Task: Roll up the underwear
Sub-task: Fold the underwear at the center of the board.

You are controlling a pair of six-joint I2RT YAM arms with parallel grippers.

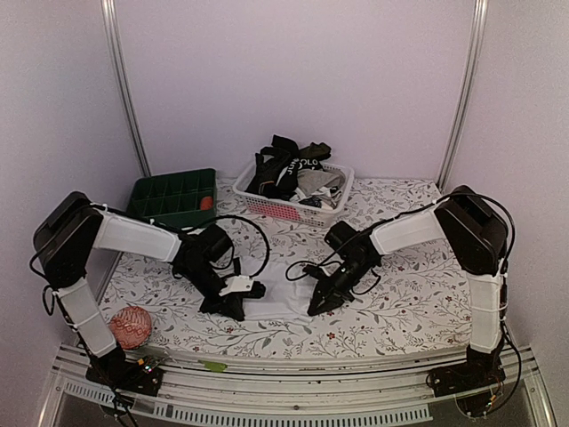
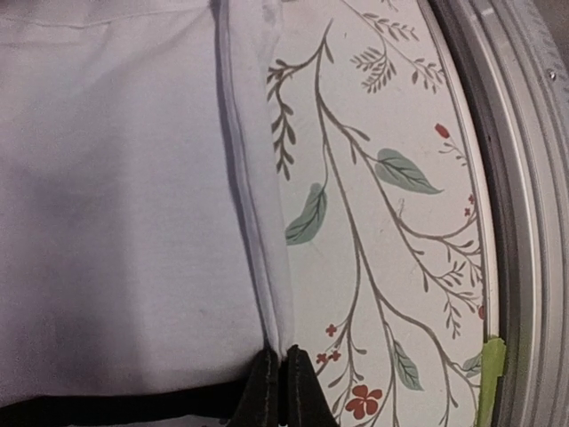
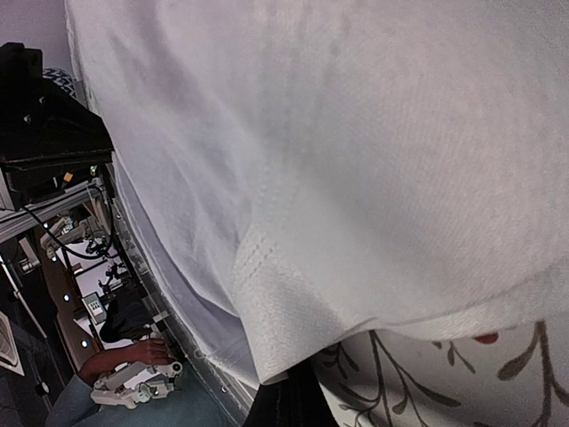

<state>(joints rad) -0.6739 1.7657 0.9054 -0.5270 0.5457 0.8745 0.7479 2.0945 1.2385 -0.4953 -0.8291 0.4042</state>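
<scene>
A white underwear lies flat on the floral cloth between my two grippers. My left gripper is at its left edge. In the left wrist view the left gripper is shut on the hem of the white underwear, with a black waistband along the bottom. My right gripper is at the underwear's right edge. In the right wrist view the white cloth drapes over the right gripper, which is shut on its edge. More black, white and grey underwear fills the basket.
A white lattice basket stands at the back centre. A dark green compartment tray sits at the back left. A red yarn ball lies at the front left. The metal table rim runs close to the left gripper.
</scene>
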